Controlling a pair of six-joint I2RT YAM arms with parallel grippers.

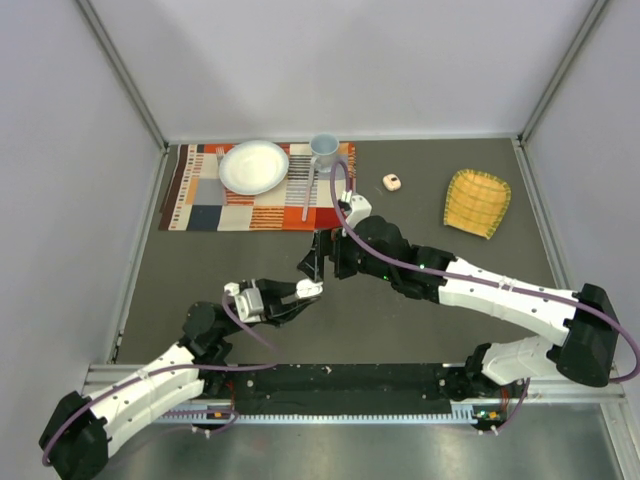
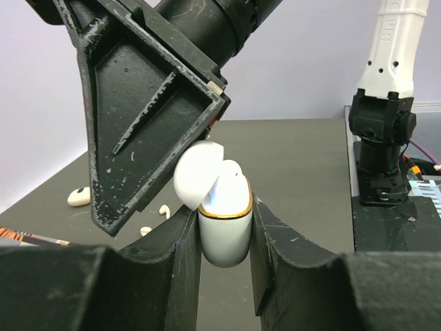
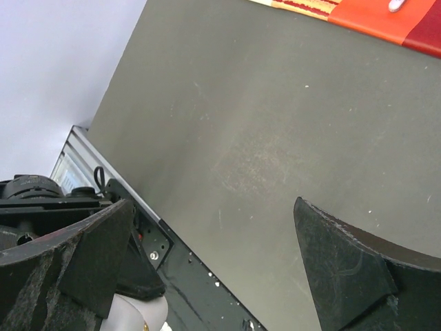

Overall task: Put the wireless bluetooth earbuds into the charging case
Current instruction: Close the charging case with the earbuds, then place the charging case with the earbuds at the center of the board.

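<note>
Two earbuds (image 2: pixel 78 196) are seen loose on the desk (image 2: pixel 303 158), beyond the left gripper (image 1: pixel 306 289); glossy cream plastic, comma-shaped, short stems.

Charging case (image 2: pixel 224 238): smooth white shell, rounded corners, thin gold band round the mouth; hinged lid tipped open to the left; a white rounded form is noted standing up out of the mouth, and whether it is an earbud cannot be told. The case is held upright, pinched at its sides between the left gripper's black fingers.

Right gripper (image 1: pixel 318 258): fingers spread wide, as shown in the right wrist view; black moulded plastic, ribbed, scuffed and flecked with pale specks; one finger (image 2: pixel 145 103) is placed close over the open lid; contact cannot be judged.

Writing: dark vertical lettering is seen on the white arm segment (image 2: pixel 394 27); too small to be read. No brand is legible on the case.

Desk surface: dark grey, matte, faintly scratched.

At the far side: woven patchwork placemat (image 1: pixel 200 205) in orange, red and cream, carrying a white plate (image 1: pixel 253 166) and a pale mug (image 1: pixel 323 148); a second small case (image 1: pixel 392 182), pinkish; a yellow woven basket (image 1: pixel 477 203).
</note>
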